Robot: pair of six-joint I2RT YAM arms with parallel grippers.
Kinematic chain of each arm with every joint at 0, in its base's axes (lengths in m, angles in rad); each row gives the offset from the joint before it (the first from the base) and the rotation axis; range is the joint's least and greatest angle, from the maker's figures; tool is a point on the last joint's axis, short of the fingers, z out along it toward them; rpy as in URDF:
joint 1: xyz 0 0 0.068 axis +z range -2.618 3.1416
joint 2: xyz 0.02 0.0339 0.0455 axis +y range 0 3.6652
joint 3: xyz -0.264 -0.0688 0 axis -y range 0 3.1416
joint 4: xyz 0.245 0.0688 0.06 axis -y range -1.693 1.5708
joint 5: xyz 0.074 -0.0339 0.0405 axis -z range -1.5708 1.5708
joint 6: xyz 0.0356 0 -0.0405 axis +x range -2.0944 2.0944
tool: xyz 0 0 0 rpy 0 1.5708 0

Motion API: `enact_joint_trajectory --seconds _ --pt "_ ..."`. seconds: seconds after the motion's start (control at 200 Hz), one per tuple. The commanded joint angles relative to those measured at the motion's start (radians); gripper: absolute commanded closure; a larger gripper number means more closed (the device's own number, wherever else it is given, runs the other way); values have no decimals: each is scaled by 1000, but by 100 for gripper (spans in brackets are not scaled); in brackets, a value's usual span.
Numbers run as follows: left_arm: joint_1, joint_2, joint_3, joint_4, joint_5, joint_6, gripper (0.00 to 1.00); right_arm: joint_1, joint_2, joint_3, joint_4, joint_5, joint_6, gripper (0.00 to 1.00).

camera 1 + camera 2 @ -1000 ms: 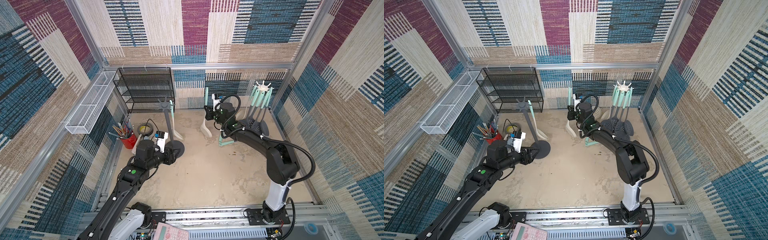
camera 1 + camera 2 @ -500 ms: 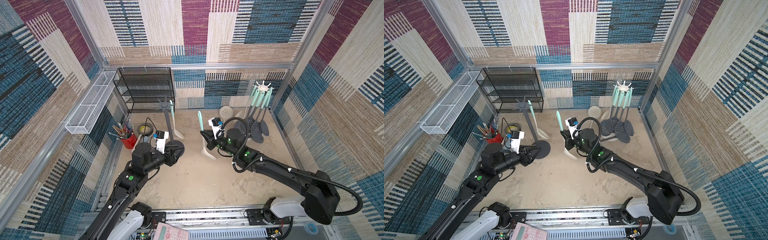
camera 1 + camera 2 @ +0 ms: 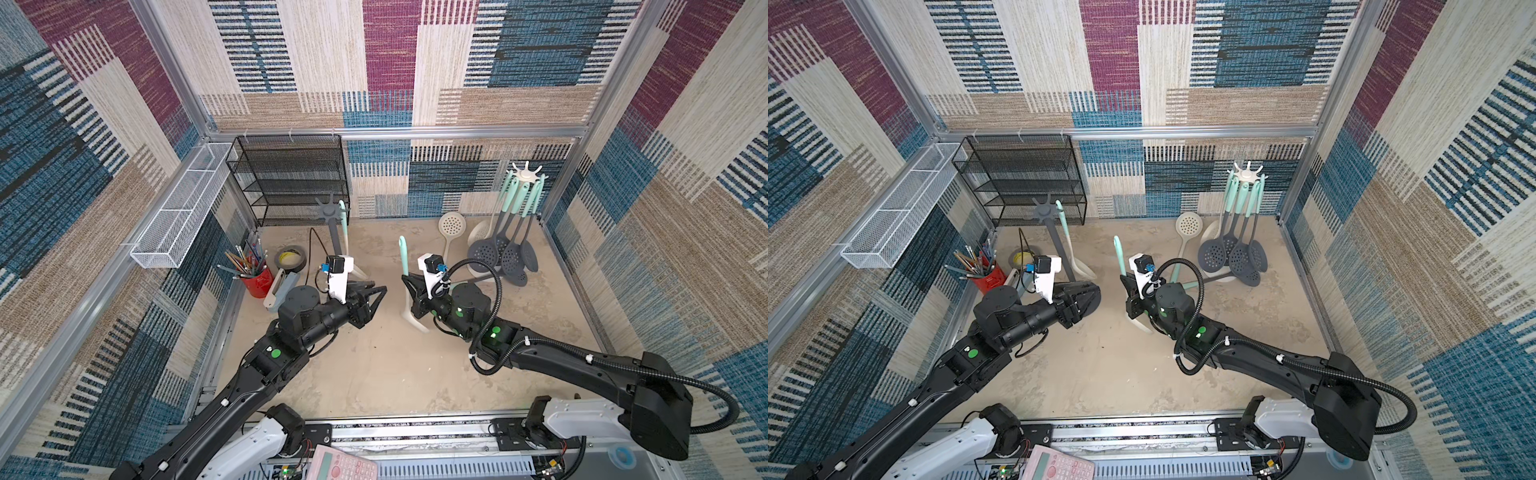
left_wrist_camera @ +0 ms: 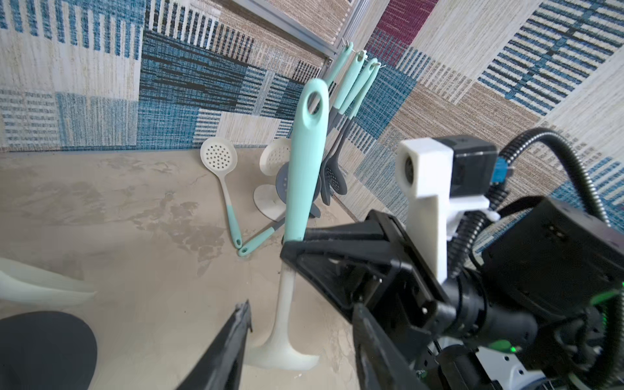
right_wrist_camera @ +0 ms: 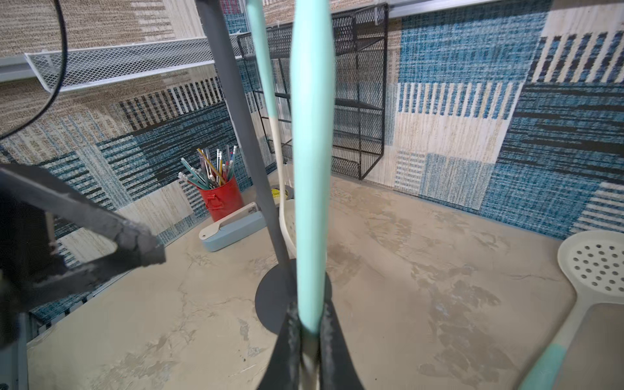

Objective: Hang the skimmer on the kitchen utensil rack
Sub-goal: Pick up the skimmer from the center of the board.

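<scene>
The counter (image 3: 374, 374) is beige and mottled, enclosed by patterned woven walls (image 3: 540, 83). The right claw (image 3: 410, 293) pinches the skimmer (image 3: 402, 257) at mid-shaft. The long axis is near vertical: mint handle above the claw, cream head below it, near the counter. The left claw (image 3: 376, 293), spread and empty, faces it. The grey utensil rack (image 3: 333, 232) stands beyond the left claw.

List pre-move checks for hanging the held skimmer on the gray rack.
1. Right hand shut on skimmer handle: ok.
2. Skimmer upright, loop end on top: ok.
3. Left hand open, empty, apart from skimmer: ok.
4. Gray rack has free hooks: ok, only one other skimmer hangs there.
5. Loop lined up with a hook: not ok, rack stands apart.
6. Grip firm enough: cannot tell.
</scene>
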State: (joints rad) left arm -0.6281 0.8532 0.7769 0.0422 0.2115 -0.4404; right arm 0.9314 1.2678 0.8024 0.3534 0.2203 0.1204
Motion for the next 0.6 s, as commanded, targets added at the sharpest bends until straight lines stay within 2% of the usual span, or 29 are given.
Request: enact_joint_trajectory --seconds 0.0,0.596 --pt "-9 29 10 111 -49 25 49 6 14 9 58 43 16 100" --pt "-66 152 13 262 -53 122 49 69 20 28 54 50 31 100"
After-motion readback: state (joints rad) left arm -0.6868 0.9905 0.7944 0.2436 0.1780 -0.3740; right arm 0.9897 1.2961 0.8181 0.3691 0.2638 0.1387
